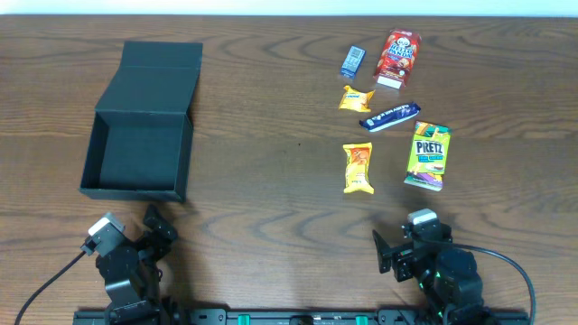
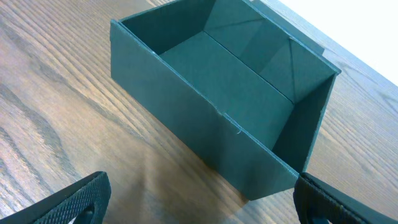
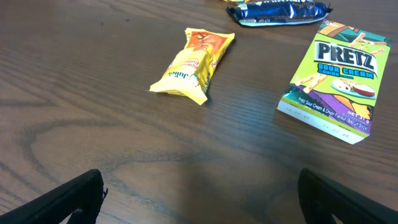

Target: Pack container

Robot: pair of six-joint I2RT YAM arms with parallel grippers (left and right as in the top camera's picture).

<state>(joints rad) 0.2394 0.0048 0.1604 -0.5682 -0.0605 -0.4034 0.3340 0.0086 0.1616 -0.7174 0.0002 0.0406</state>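
Jaws left spread wide, empty | jaws right spread wide, empty | container (image 1: pixel 140 149) lid up

Matte cardboard container (image 1: pixel 137 153); wood-grain table (image 1: pixel 271 162).

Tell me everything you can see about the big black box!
The black box is matte and looks like cardboard, roughly square and shallow, with straight walls. Its hinged lid is open, folded back behind it. Nothing is inside. It sits flat on the left side of the wooden table, and only the table touches it.
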